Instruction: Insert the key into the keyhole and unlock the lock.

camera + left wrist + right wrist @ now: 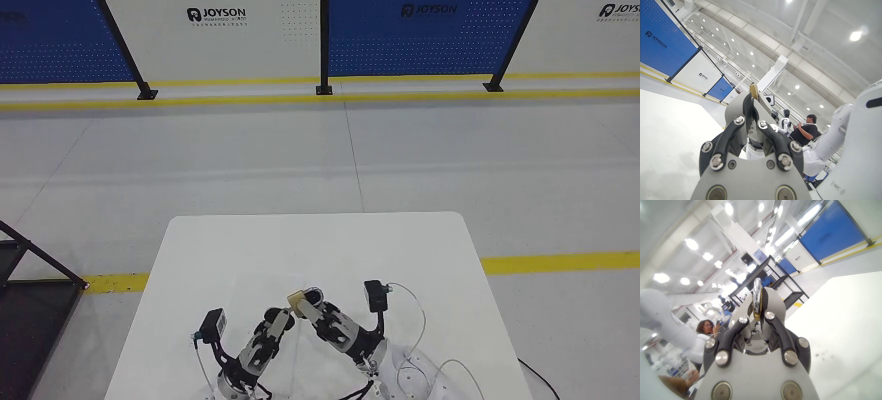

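Note:
Both arms meet low over the near part of the white table (320, 250). My left gripper (288, 309) (752, 98) is shut on a brass key (296, 298) (754, 90), whose top edge sticks out past the fingertips. My right gripper (314, 302) (760, 294) is shut on a silvery metal piece with a brass-coloured edge, which I take for the lock (313, 296) (756, 298). In the top view the lock and the key sit side by side, very close or touching. The keyhole is hidden.
A black rack (20, 270) stands off the table's left side. Thin white cables (415, 320) loop beside the right arm. Blue and white fence panels (420, 40) and yellow floor lines run across the back.

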Available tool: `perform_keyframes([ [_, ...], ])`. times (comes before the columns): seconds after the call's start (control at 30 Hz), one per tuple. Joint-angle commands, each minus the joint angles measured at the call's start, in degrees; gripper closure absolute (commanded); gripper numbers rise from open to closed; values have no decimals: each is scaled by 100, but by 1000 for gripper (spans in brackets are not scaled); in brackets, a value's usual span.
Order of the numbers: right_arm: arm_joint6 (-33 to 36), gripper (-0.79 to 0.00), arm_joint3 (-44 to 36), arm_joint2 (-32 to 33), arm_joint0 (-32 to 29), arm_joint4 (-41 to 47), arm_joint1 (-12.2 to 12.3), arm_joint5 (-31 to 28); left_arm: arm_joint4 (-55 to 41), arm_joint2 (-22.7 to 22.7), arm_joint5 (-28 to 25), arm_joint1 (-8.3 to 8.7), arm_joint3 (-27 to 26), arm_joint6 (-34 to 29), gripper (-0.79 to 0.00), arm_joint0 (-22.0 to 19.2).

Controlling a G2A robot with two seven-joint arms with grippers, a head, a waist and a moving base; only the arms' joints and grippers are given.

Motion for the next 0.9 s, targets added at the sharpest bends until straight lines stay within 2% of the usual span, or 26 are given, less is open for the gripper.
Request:
perform_keyframes([
  [0.0,30,0,5,-8,8,16,0,13,55,-6,0,13,7,26,0,-3],
  [0.17,111,0,3,-38,23,11,-1,101,429,-72,0,27,65,200,0,-7],
  [0.37,82,0,-9,-28,19,28,-1,130,1114,-162,91,-22,93,761,0,9],
  [0.67,10,0,-46,12,-37,-63,9,193,2665,-144,922,-105,165,2103,0,32],
  [0.87,14,0,-86,29,-68,-144,18,248,3163,-7,1364,-126,302,2545,0,-32],
])
